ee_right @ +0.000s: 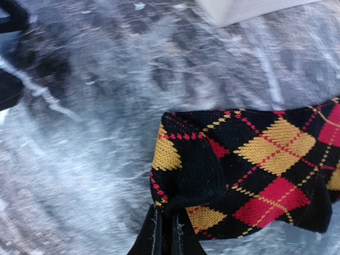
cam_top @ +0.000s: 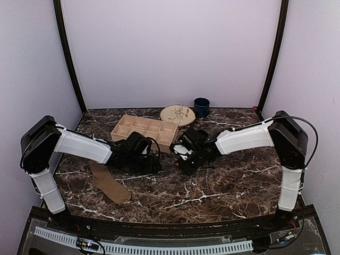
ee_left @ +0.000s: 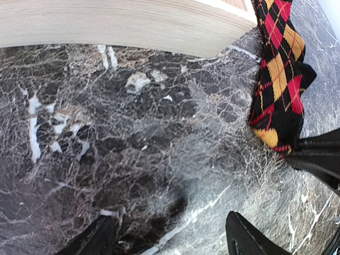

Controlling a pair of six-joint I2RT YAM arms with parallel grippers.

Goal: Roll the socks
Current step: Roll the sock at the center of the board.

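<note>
Marble surface (cam_top: 212,186): right claw (ee_right: 167,226) pinching the argyle sock (ee_right: 255,170)

At left the tan sock (cam_top: 109,183) lay flat. My left claw (ee_left: 169,231) hung open over bare marble. My right claw was clamped on the argyle sock's edge. I judged it needed spreading flat before any tight roll.

A dark brown marble-patterned tabletop (cam_top: 223,186), veined white, spreads out before me. A plain pale lilac back wall (cam_top: 170,53) stands at twelve o'clock, a thin black curved pole (cam_top: 69,58) at eleven, a matching black pole (cam_top: 274,53) at one. Soft, even light.
</note>
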